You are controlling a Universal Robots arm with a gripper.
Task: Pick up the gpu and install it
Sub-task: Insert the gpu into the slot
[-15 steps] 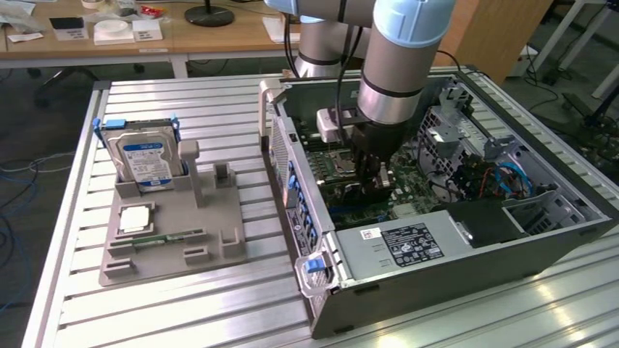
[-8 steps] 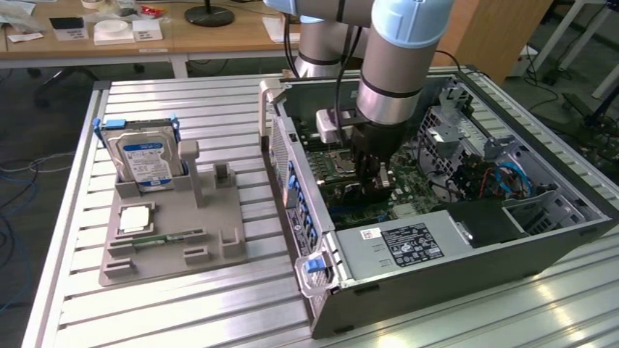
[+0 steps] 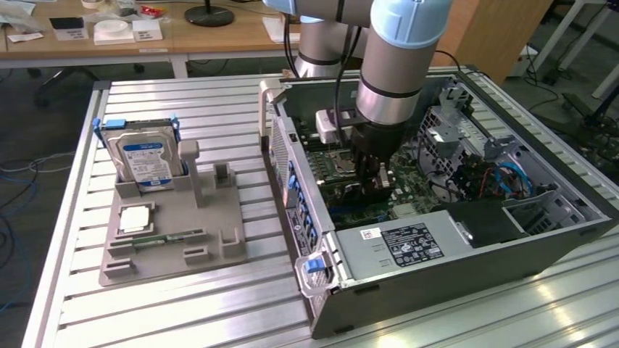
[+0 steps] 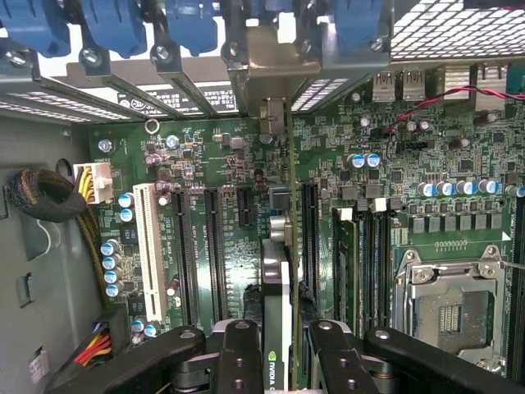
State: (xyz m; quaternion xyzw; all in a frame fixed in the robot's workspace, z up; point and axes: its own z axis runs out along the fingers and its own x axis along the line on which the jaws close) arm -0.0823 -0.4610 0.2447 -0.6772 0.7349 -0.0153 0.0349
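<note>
The claw (image 4: 277, 361), closed on the gpu (image 4: 276, 312), hangs over the motherboard (image 4: 221, 238); any tilt could jam it beside the slot.

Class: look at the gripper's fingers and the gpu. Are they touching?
Touching. In the wrist view the gripper has its black fingers pressed against both sides of the upright gpu, no gap visible, above the motherboard.

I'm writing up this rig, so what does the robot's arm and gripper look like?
The arm is built of silver-grey tubes with pale blue joint caps and a black band near the wrist. A black cable runs down alongside it. The gripper is black, with bolted linkage fingers seen in the wrist view.
</note>
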